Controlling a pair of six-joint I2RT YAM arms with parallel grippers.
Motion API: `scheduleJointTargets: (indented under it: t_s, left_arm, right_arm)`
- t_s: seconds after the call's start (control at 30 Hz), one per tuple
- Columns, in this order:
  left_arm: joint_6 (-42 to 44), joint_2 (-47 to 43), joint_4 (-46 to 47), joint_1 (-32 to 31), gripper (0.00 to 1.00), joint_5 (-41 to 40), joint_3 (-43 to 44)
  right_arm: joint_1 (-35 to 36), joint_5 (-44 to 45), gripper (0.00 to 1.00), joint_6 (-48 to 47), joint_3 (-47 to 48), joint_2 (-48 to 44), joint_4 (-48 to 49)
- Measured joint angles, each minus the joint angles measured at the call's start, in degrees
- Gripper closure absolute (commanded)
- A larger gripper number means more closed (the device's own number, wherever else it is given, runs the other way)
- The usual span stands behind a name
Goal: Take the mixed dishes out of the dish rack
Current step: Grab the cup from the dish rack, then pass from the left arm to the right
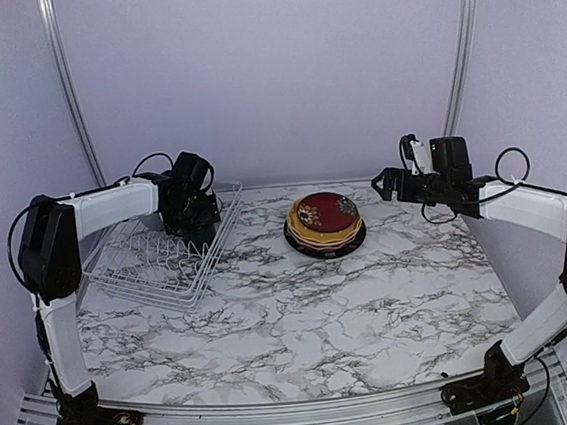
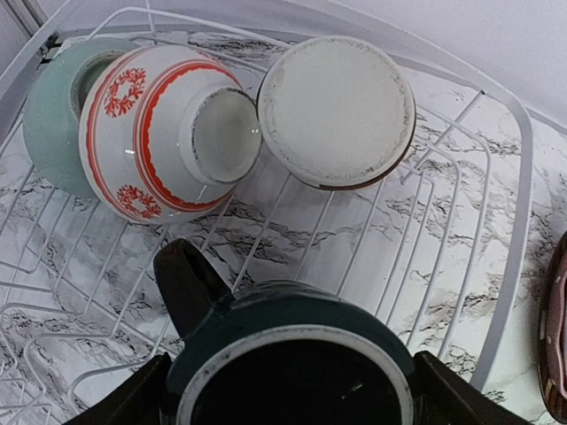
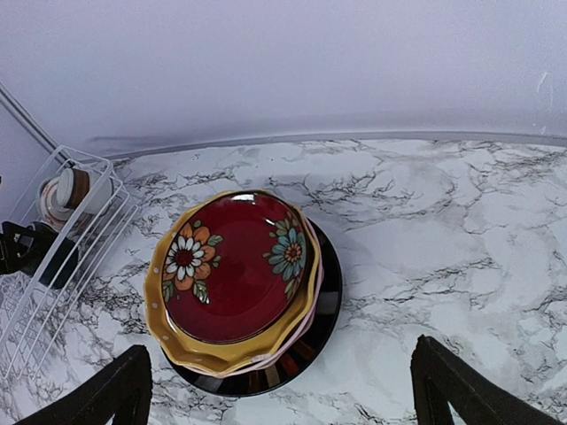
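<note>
Reaching into rack: left arm bent over the dish rack, upper left of frame.
Left fingers: closed around the teal mug, one each side.
Right fingers: spread wide, empty, in the air to the right of the stacked plates on the surface.
Bowls: red-patterned bowl and green bowl beyond the mug.

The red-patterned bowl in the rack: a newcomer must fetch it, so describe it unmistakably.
Find the white wire dish rack at the table's far left. The bowl lies tipped there between a pale green bowl and a plain cup. Only it has red bands and wreaths.
</note>
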Motion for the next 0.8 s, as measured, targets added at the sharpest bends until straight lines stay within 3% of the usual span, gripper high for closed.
scheduleJointTargets:
  t_s: [0.33, 0.8]
  left_arm:
    - [2.25, -6.10, 1.16, 0.02, 0.44, 1.09, -1.33]
    - [3.52, -18.34, 9.27, 1.55, 0.49, 9.55, -13.25]
  right_arm:
    - [0.00, -4.07, 0.05, 1.18, -0.17, 0.00, 3.30]
    - [0.92, -15.69, 0.11, 5.55, -1.64, 1.31, 11.34]
